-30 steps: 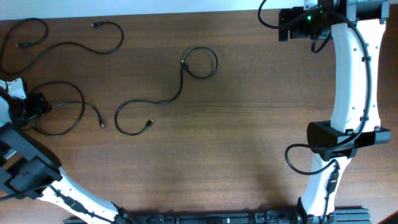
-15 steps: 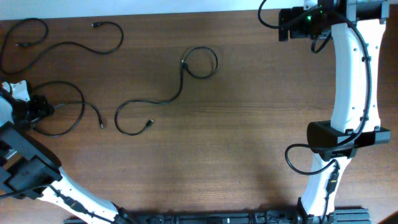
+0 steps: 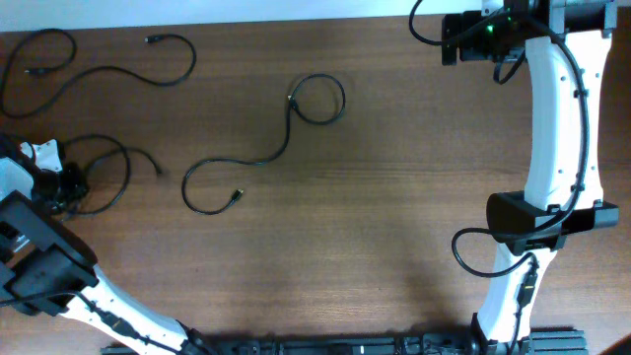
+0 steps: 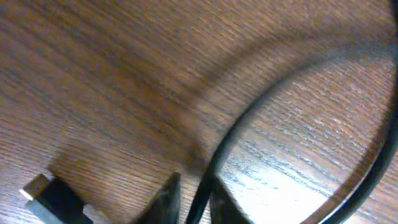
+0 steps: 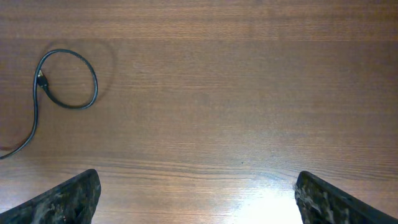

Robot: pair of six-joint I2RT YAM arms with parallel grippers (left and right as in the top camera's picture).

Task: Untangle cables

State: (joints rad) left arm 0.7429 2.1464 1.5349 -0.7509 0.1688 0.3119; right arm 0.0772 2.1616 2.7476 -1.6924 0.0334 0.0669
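Your left gripper [image 4: 194,200] is pinched on the thin black looped cable [image 4: 227,140] at the brown wooden table's [image 3: 394,217] left edge; right gripper [image 5: 199,198] spread, empty. Other two black cords [image 3: 289,126] lie apart. Expect light, floppy, springy cord: grab near its small plug [image 4: 53,198].

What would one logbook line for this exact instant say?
left end effector: shut on left cable | right end effector: open, above table | centre cable, top-left cable: lying apart, untouched

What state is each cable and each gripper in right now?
left gripper: shut on the left cable.
right gripper: open, holding nothing.
left cable: looped, pinched in the left gripper.
middle cable: lying free, one end curled in a loop.
top-left cable: lying free, apart from the others.
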